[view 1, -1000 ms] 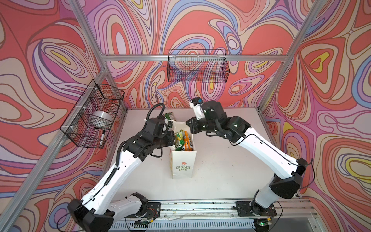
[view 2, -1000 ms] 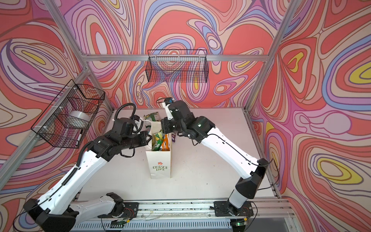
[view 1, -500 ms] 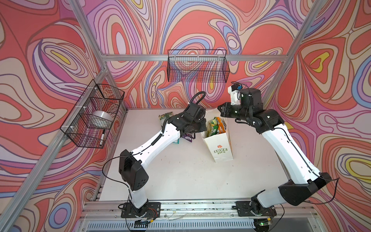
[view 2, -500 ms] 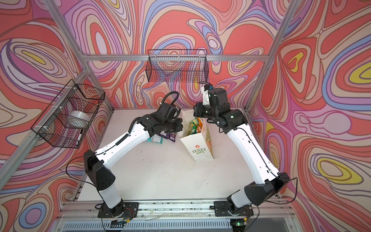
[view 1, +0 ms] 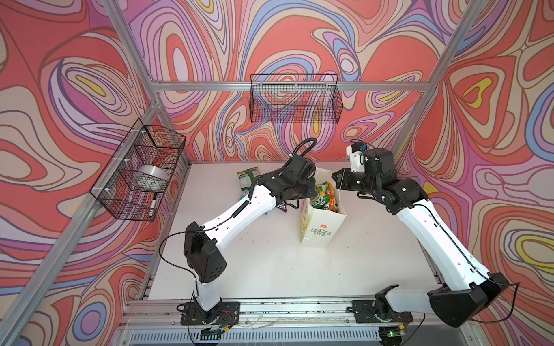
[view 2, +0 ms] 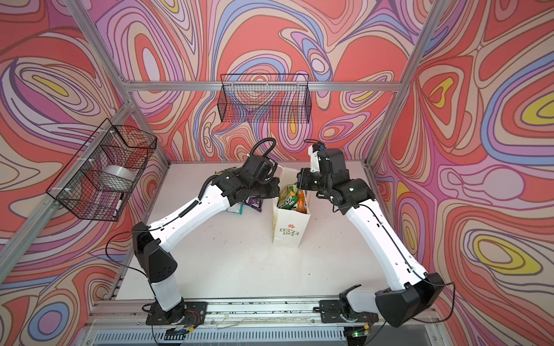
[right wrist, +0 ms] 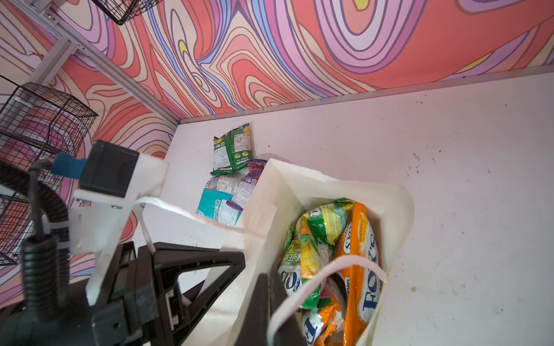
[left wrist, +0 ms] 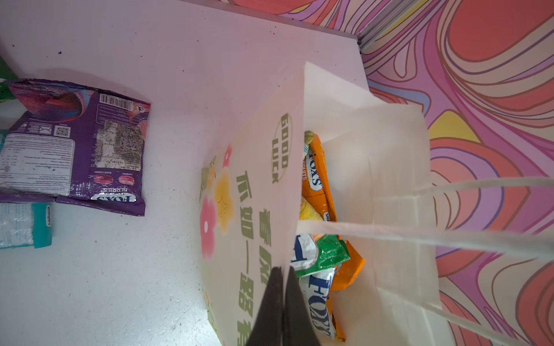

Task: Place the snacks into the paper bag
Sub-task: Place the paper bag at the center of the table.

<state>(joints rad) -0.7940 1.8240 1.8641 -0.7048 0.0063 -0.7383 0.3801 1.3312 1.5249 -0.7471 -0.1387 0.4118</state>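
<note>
The white paper bag (view 1: 322,227) (view 2: 289,229) stands upright right of the table's middle. Green, yellow and orange snacks (view 1: 325,196) (right wrist: 329,254) fill it; "FOX'S" shows on several (left wrist: 317,287). My left gripper (left wrist: 283,269) is shut on the bag's printed side wall at the rim. My right gripper (right wrist: 266,278) is shut above the rim close by, with one cord handle (right wrist: 326,269) looping over it. Left of the bag, loose snacks lie flat: a purple pouch (left wrist: 81,143) (view 2: 254,205), a teal one (right wrist: 217,203) and a green one (view 1: 247,176) (right wrist: 232,148).
A black wire basket (view 1: 138,170) on the left wall holds a tape roll (view 1: 151,175) and a marker (view 1: 153,206). Another wire basket (view 1: 295,102) hangs on the back wall. The right wall stands near the bag. A metal rail (view 1: 284,308) runs along the front.
The bag and both grippers have shifted from the table's middle toward the right, the left arm stretching out after it. Over the last half second the tilted bag swung upright.
</note>
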